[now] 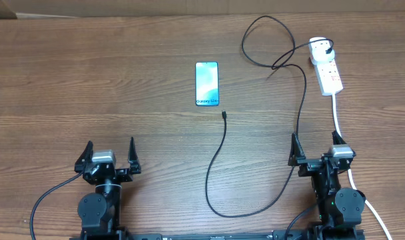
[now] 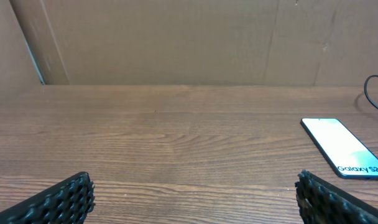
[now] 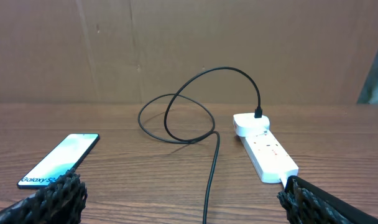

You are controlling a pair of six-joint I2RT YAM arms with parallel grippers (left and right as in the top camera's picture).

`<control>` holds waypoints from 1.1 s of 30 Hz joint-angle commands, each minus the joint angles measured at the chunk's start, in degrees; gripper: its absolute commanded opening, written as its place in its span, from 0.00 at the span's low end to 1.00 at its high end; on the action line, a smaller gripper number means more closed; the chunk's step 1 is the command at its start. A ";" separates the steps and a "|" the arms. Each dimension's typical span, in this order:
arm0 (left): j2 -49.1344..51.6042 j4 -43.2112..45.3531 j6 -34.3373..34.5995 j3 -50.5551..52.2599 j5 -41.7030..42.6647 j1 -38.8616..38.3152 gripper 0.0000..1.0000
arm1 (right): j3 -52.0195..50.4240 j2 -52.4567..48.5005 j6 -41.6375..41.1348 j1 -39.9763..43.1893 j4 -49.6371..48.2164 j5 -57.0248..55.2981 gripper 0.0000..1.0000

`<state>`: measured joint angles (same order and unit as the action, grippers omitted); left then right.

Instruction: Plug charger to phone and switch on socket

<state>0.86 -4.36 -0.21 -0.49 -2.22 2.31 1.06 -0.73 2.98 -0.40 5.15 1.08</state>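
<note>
The phone (image 1: 207,83) lies flat near the table's middle, light-blue screen up; it also shows in the left wrist view (image 2: 345,148) and the right wrist view (image 3: 59,160). The charger's black cable (image 1: 219,153) loops across the table, its connector tip (image 1: 224,115) lying just below the phone, apart from it. Its other end sits in a white plug (image 1: 318,48) on the white socket strip (image 1: 329,72), which also shows in the right wrist view (image 3: 268,150). My left gripper (image 1: 110,157) and right gripper (image 1: 316,148) are open and empty near the front edge.
The socket's thick white cord (image 1: 338,120) runs down past my right arm. A brown cardboard wall (image 2: 176,37) stands behind the table's far edge. The cable (image 3: 209,180) lies below my right gripper's fingers on the wood.
</note>
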 commanded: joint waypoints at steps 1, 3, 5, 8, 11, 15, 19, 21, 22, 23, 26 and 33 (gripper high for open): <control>-0.61 0.20 -1.09 0.24 -0.28 0.31 0.99 | -0.61 0.46 0.11 0.04 -0.31 -0.13 1.00; -0.61 0.20 -1.09 0.24 -0.26 0.31 1.00 | -0.61 0.46 0.11 0.04 -0.31 -0.11 1.00; -0.61 0.22 -1.09 0.22 -0.24 0.31 1.00 | -0.61 0.46 0.11 0.04 -0.31 -0.13 1.00; -0.61 0.24 -1.07 0.24 -0.22 0.31 1.00 | -0.61 0.46 0.11 0.04 -0.31 -0.13 1.00; -0.61 0.22 -0.81 0.22 2.56 0.31 1.00 | -0.61 0.46 0.11 0.04 -0.31 -0.13 1.00; -0.61 1.22 8.85 0.20 15.34 0.28 1.00 | -0.61 0.46 0.11 0.04 -0.31 -0.13 1.00; -0.61 8.74 27.56 0.17 28.35 0.31 1.00 | -0.61 0.46 0.11 0.04 -0.31 -0.13 1.00; -0.61 12.11 33.77 0.20 28.87 0.31 1.00 | -0.61 0.46 0.11 0.04 -0.31 -0.11 1.00; -0.61 14.08 36.39 0.20 28.81 0.31 0.99 | -0.61 0.46 0.11 0.04 -0.31 -0.13 1.00; -0.61 16.50 38.93 0.17 28.83 0.31 0.99 | -0.61 0.46 0.11 0.04 -0.31 -0.13 1.00; -0.61 24.35 45.24 0.17 28.83 0.31 1.00 | -0.61 0.46 0.11 0.04 -0.31 -0.13 1.00; -0.61 44.35 53.29 0.09 26.86 0.31 0.99 | -0.61 0.46 0.11 0.04 -0.31 -0.13 1.00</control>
<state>0.73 35.88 45.34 -0.49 24.95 2.31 1.06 -0.73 2.98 -0.40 5.15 1.10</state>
